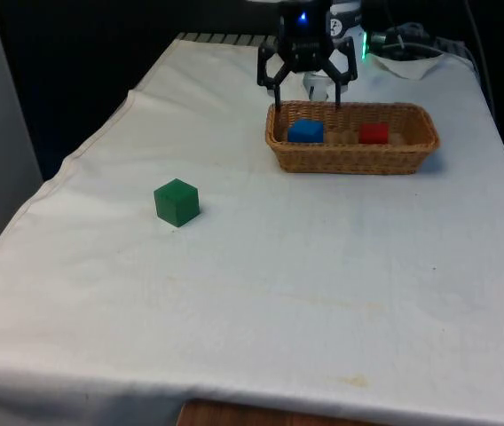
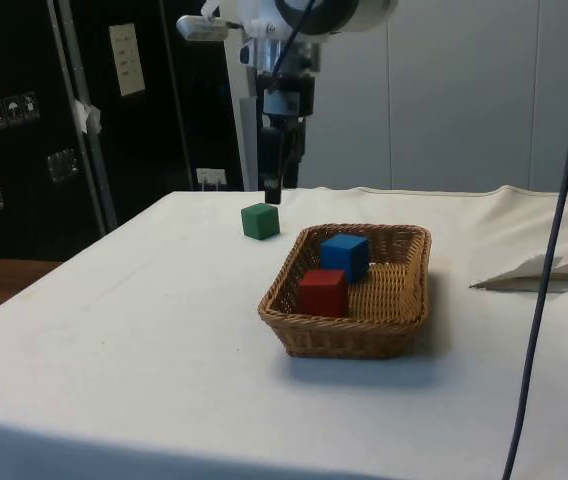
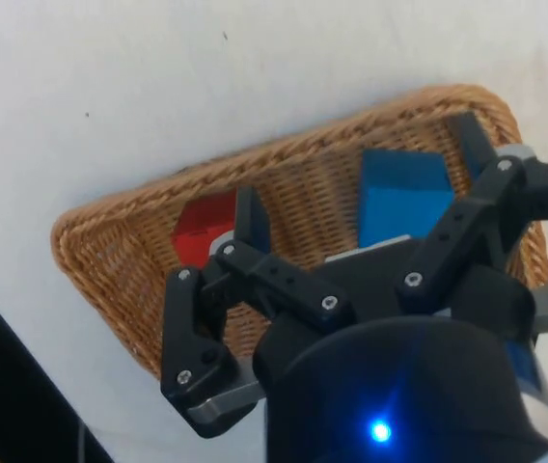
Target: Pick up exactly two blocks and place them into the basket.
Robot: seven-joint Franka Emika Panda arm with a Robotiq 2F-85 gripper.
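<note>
A wicker basket (image 1: pixel 351 161) (image 2: pixel 294 330) (image 3: pixel 293 154) holds a blue block (image 1: pixel 305 131) (image 2: pixel 345 255) (image 3: pixel 401 198) and a red block (image 1: pixel 374 133) (image 2: pixel 322 292) (image 3: pixel 202 229). My gripper (image 1: pixel 308 99) (image 2: pixel 272 190) (image 3: pixel 359 178) hangs open and empty just above the basket, over the blue block's end. A green block (image 1: pixel 177 201) (image 2: pixel 260 220) sits alone on the cloth, well off towards the front view's left of the basket.
A folded white paper or cloth (image 1: pixel 407 64) (image 2: pixel 544 275) lies beyond the basket near the table's far corner, with a cable (image 2: pixel 549 260) hanging past it. Wide bare cloth (image 1: pixel 305 275) spreads between the green block and the near edge.
</note>
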